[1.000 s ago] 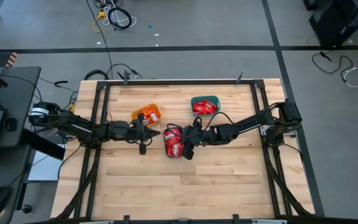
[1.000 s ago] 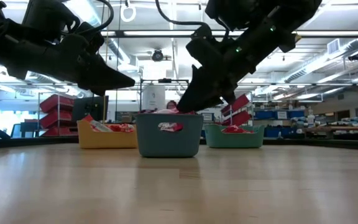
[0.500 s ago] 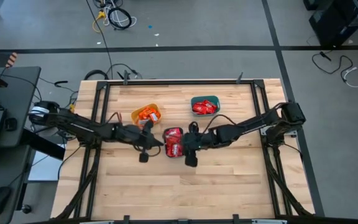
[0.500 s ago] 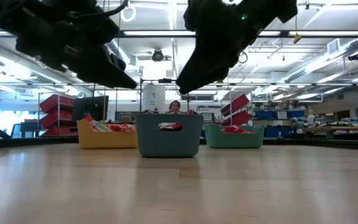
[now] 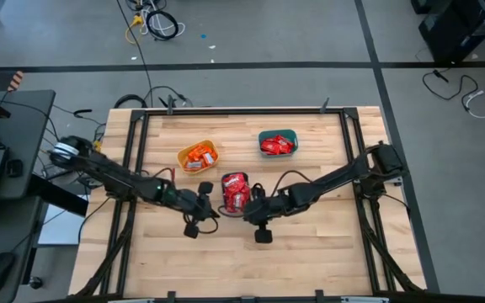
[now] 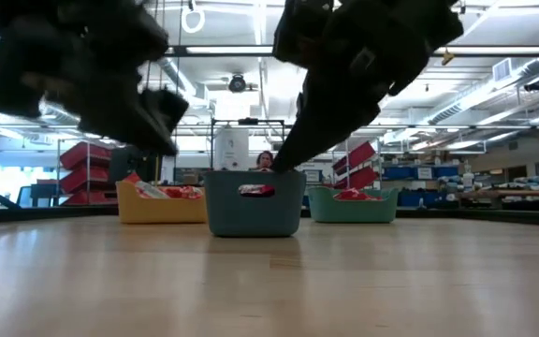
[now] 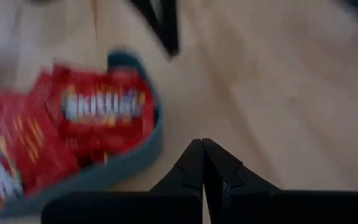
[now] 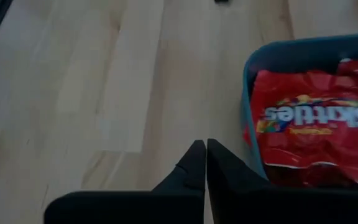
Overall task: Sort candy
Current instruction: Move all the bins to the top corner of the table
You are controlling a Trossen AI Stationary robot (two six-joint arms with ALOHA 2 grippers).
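Candy (image 5: 236,190) (red packets) in bin (image 5: 226,206)

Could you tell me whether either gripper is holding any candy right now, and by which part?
Nothing is held: the left gripper and right gripper are both shut on nothing, beside the middle bin.

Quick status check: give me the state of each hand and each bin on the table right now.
left hand: shut, empty, beside the middle bin
right hand: shut, empty, beside the middle bin
middle bin: upright, holding red Skittles packets
yellow bin: upright, holding orange-and-white packets
green bin: upright, holding red candy
table: no loose candy seen
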